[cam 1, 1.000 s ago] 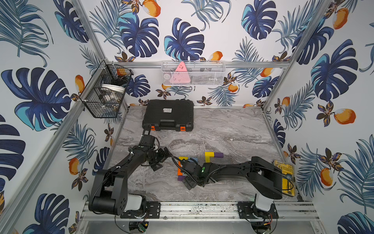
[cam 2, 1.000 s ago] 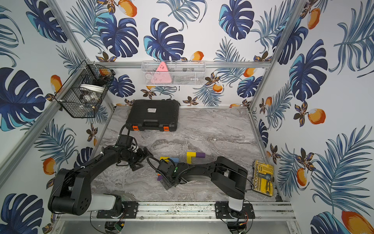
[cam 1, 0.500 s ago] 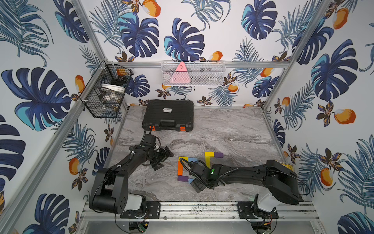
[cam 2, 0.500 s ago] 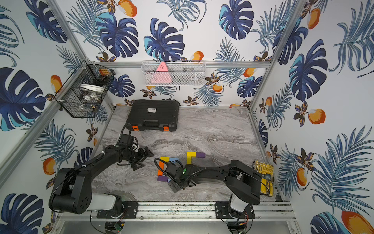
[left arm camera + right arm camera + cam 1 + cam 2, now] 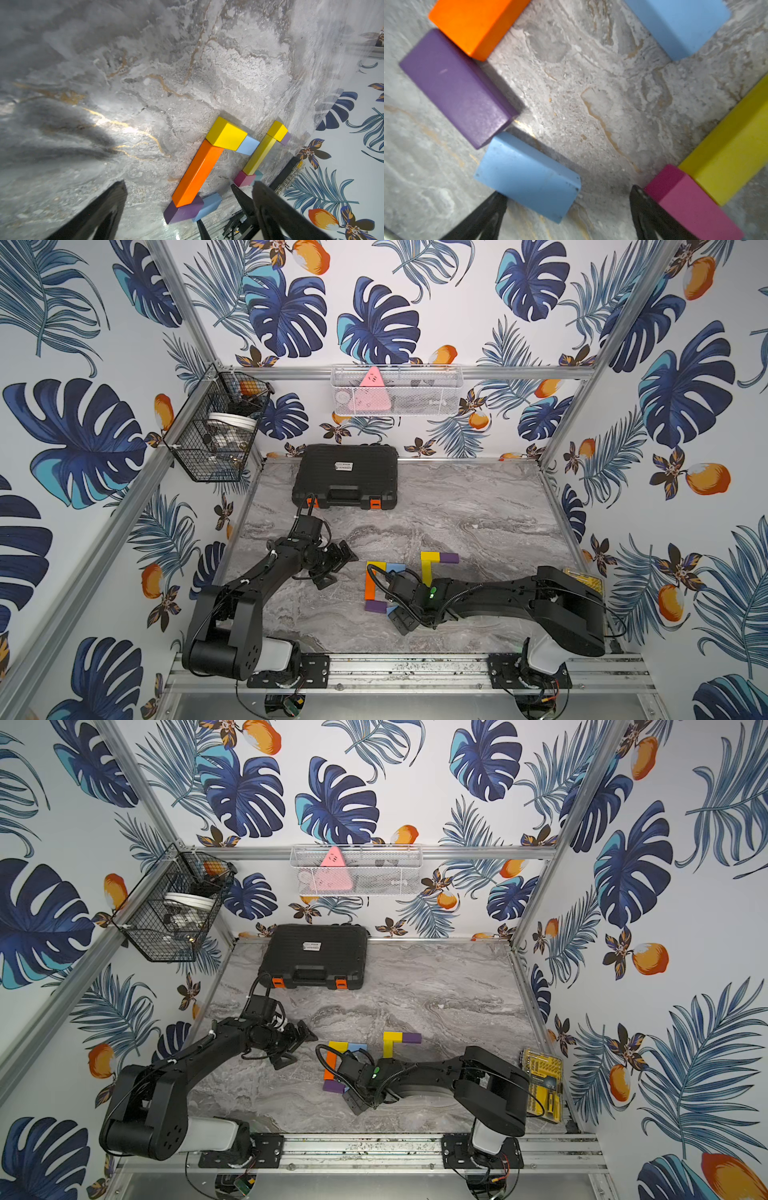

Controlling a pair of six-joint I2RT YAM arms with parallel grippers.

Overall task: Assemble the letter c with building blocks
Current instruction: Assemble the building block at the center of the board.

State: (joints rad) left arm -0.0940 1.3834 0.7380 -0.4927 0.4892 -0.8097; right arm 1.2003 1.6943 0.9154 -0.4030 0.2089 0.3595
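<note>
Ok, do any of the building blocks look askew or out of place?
Yes. The small light blue rectangular block beside the purple rectangular block, at the long orange block's end, lies askew: it angles off the purple block's line instead of continuing it squarely.

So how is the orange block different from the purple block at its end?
The orange block is long; the purple block is short. The orange block runs front to back, while the purple block lies crosswise at its near end. Both are plain-coloured, lie flat on the table and touch each other.
</note>
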